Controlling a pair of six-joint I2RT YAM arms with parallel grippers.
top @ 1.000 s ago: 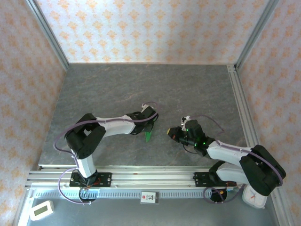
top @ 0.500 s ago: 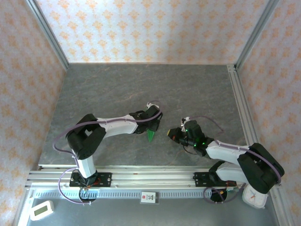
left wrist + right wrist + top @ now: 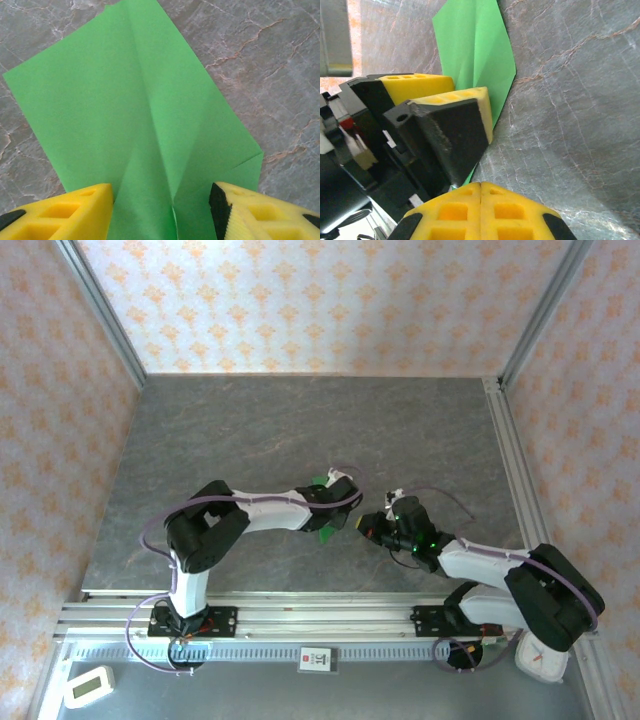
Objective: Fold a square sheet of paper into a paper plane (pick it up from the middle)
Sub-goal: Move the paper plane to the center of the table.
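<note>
Left arm (image 3: pixel 270 508) covers the green paper (image 3: pixel 323 533), right arm (image 3: pixel 470 558) close beside.

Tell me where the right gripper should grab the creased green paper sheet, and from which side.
Likely the free end of the creased green paper sheet, on its centre fold, opposite where the left gripper hovers open over it. Come from that open end, jaws astride the fold, which stiffens the thin sheet. The right gripper is shut, so open it first.

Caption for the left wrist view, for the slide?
Left gripper hovers open over the creased green paper, grey marbled table behind.
</note>
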